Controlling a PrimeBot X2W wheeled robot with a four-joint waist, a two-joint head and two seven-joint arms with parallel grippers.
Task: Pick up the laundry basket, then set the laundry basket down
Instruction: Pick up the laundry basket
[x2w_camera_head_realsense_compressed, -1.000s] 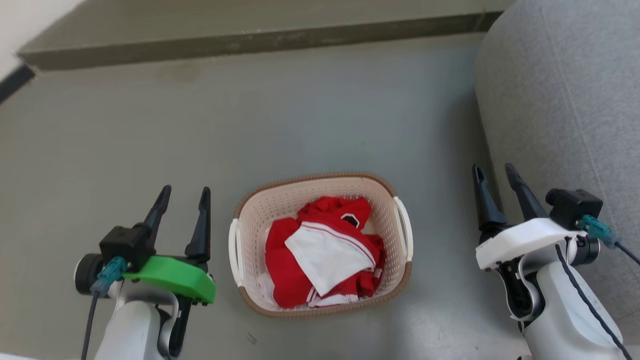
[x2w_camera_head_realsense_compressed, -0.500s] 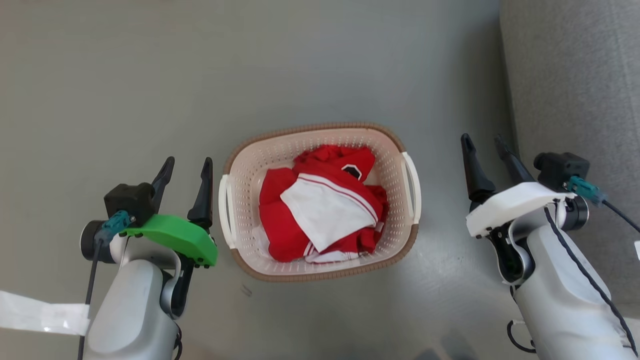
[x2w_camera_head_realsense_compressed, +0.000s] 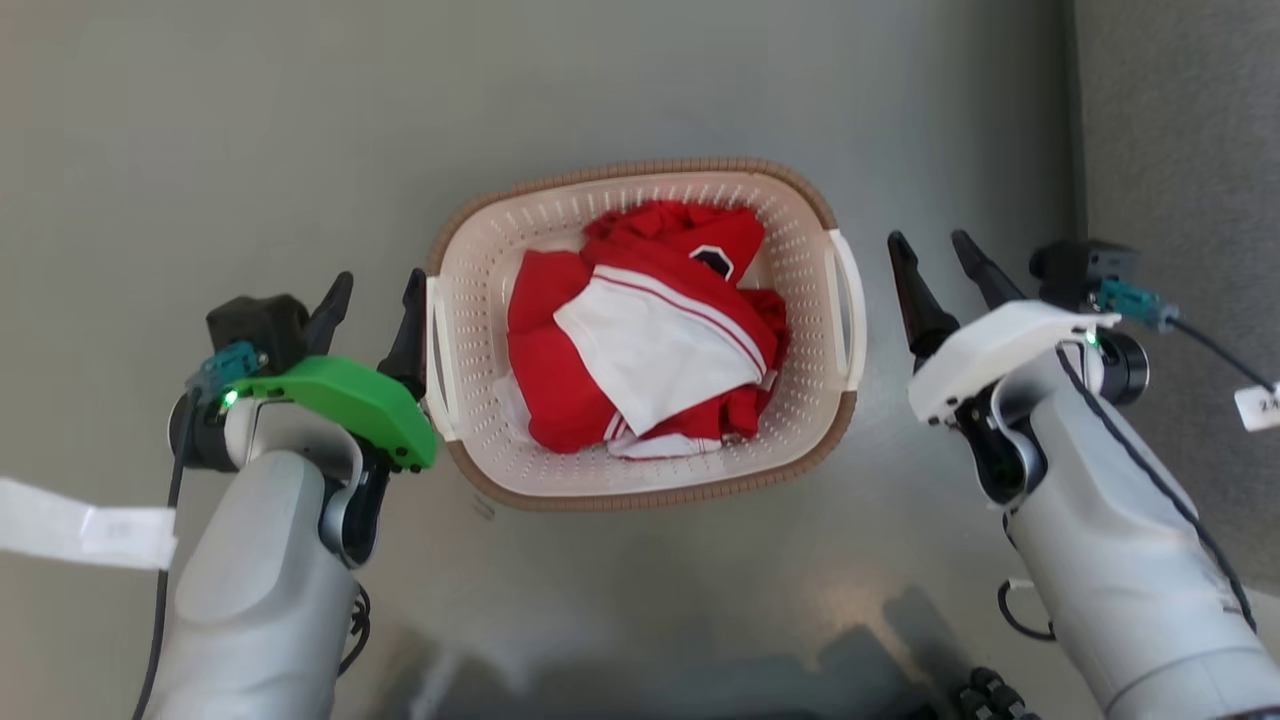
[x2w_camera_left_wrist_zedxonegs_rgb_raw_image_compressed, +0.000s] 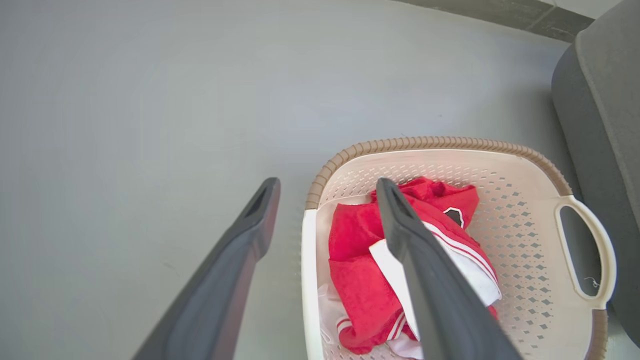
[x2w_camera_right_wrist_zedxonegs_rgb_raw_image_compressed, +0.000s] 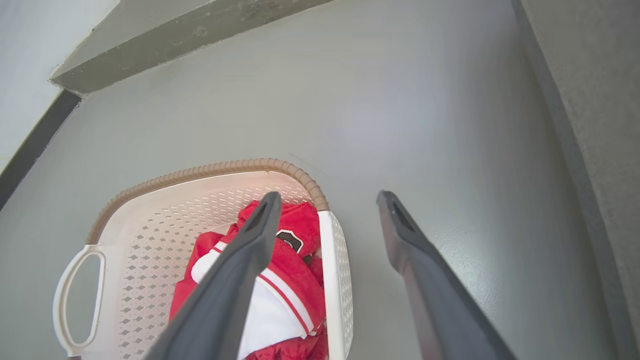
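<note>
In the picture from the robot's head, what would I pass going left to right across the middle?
left gripper → laundry basket → right gripper → grey upholstered furniture

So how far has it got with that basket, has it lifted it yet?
Done: nothing yet; the basket sits on the floor, red and white clothes inside. In hand: both arms flank it, the left gripper open close beside the left handle, the right gripper open a little off the right handle, neither gripping. Left: closing on the handles, lifting, then setting it down.
</note>
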